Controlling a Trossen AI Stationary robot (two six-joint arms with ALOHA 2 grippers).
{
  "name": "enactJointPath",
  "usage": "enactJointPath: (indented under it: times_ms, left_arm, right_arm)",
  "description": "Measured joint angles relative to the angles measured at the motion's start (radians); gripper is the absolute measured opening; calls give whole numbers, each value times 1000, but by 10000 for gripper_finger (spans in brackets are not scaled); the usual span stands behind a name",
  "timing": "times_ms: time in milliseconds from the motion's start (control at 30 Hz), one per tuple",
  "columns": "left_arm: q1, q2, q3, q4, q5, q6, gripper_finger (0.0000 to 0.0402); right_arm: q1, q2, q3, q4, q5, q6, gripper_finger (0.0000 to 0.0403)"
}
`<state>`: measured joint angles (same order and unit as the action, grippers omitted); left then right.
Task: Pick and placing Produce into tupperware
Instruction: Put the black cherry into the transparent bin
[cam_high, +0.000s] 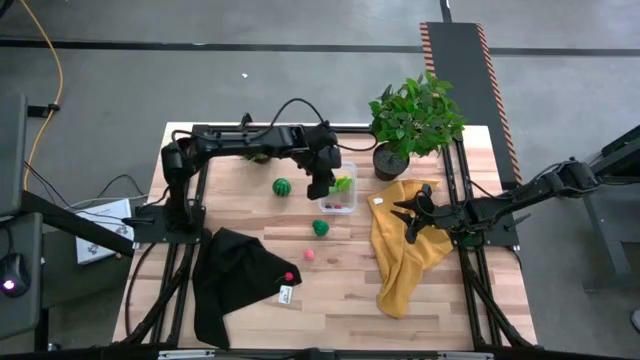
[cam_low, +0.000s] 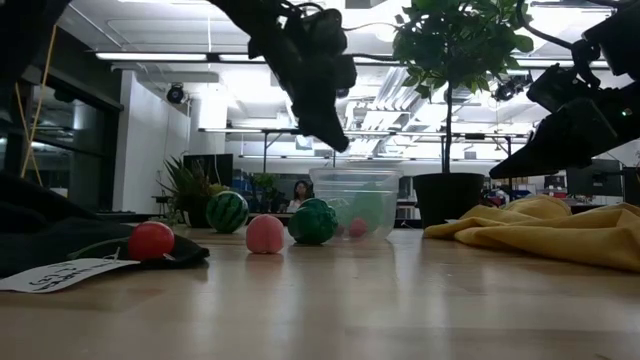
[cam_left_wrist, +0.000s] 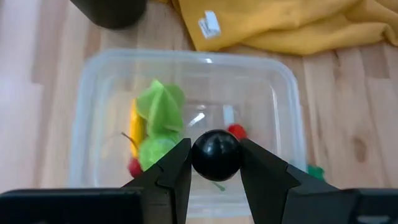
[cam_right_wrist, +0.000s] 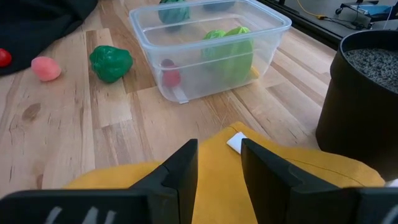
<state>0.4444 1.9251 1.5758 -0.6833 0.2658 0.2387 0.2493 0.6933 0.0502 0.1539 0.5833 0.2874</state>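
My left gripper (cam_left_wrist: 216, 163) hangs over the clear tupperware (cam_left_wrist: 93, 81), near its near wall, and is shut on a small dark, almost black ball (cam_left_wrist: 216, 154). Inside the tupperware lie a leafy light-green piece (cam_left_wrist: 160, 102), a yellow piece (cam_left_wrist: 134, 121) and tiny red ones (cam_left_wrist: 236, 130). On the table rest a striped melon (cam_high: 282, 186), a green piece (cam_high: 320, 228) and a pink ball (cam_high: 309, 254). A red ball (cam_high: 289, 277) sits on the black cloth. My right gripper (cam_high: 412, 222) waits open above the yellow cloth (cam_high: 405, 255). My left gripper pinches the dark ball (cam_left_wrist: 216, 154) between its two fingers (cam_left_wrist: 171, 171), one on each side of the ball's widest part. The fingers point down from above. The ball is lifted clear, hanging above the tupperware's inside.
A potted plant (cam_high: 412, 118) in a black pot (cam_high: 390, 160) stands just beyond the tupperware on the far right. The black cloth (cam_high: 235, 280) with a white tag (cam_high: 286, 295) covers the near left. Bare wood (cam_high: 330, 290) lies between the two cloths.
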Motion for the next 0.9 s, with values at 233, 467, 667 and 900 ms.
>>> enactJointPath:
  times_ms: [233, 467, 667, 900]
  left_arm:
    - [-2, 42, 0, -11, -7, 1, 113]
    - [-15, 71, 0, 10, -12, 4, 113]
    - [-15, 72, -1, 8, -11, 19, 113]
    - [-15, 72, -1, 9, -10, 19, 113]
  right_arm:
    - [0, 0, 0, -1, 0, 0, 114]
    - [0, 0, 0, -3, 0, 0, 114]
    - [0, 0, 0, -4, 0, 0, 114]
    - [0, 0, 0, -4, 0, 0, 114]
